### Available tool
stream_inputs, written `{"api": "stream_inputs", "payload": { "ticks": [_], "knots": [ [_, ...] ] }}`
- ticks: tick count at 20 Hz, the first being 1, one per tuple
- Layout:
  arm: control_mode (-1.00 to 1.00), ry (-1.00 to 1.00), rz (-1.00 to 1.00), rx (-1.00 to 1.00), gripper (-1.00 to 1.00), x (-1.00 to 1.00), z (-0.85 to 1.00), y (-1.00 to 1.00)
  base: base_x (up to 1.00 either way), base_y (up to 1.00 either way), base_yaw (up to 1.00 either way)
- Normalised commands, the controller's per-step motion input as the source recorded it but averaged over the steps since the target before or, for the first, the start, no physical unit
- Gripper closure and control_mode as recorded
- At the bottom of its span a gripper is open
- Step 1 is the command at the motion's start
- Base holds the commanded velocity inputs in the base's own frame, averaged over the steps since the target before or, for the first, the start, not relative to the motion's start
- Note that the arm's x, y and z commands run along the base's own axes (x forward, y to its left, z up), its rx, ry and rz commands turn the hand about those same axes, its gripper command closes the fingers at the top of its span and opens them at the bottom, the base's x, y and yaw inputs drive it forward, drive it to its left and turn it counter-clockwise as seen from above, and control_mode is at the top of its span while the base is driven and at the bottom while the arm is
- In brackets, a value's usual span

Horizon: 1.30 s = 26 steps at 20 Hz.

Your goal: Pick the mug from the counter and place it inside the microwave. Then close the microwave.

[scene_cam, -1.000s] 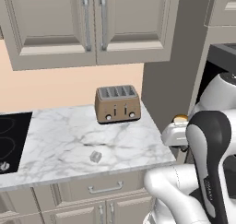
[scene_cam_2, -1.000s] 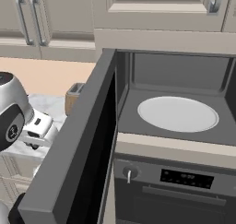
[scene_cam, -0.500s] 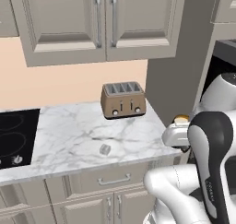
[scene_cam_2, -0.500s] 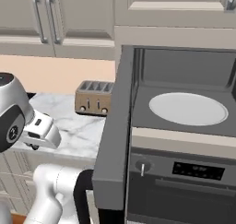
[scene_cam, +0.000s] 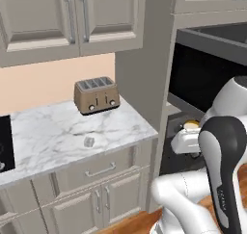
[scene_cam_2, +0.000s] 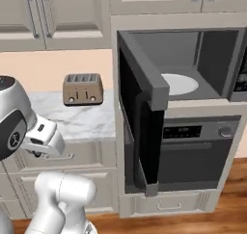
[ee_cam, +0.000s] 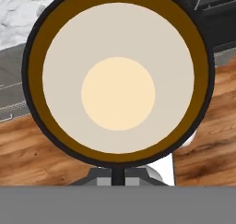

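The mug (ee_cam: 118,78), mouth toward the camera, is held by the closed fingers at frame centre; the open microwave (scene_cam_2: 193,59), upper right, is judged well apart.

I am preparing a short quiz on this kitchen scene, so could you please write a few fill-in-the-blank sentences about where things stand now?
1. The microwave door stands ____.
2. The gripper is shut on the ____, seen from above in the hand view.
3. On the counter, the toaster stands against the wall, and in front of it lies a small grey ____.
4. Inside the microwave, the round white turntable is ____.

Missing words: open; mug; cube; bare
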Motion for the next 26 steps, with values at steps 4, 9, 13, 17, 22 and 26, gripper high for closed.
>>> {"api": "stream_inputs", "payload": {
  "ticks": [4,9,13,17,22,26],
  "knots": [
    [1.0,0.0,0.0,0.0,1.0,0.0,0.0,0.0,-0.61,0.0,-0.68],
    [1.0,0.0,0.0,0.0,1.0,0.0,0.0,0.0,-0.44,-0.11,-0.7],
    [1.0,0.0,0.0,0.0,1.0,0.0,0.0,0.0,-0.38,-0.19,-0.68],
    [1.0,0.0,0.0,0.0,1.0,0.0,0.0,0.0,-0.15,-0.55,-0.66],
    [1.0,0.0,0.0,0.0,1.0,0.0,0.0,0.0,0.0,-0.81,-0.61],
    [1.0,0.0,0.0,0.0,1.0,0.0,0.0,0.0,0.65,-0.68,-0.31]
  ]
}}
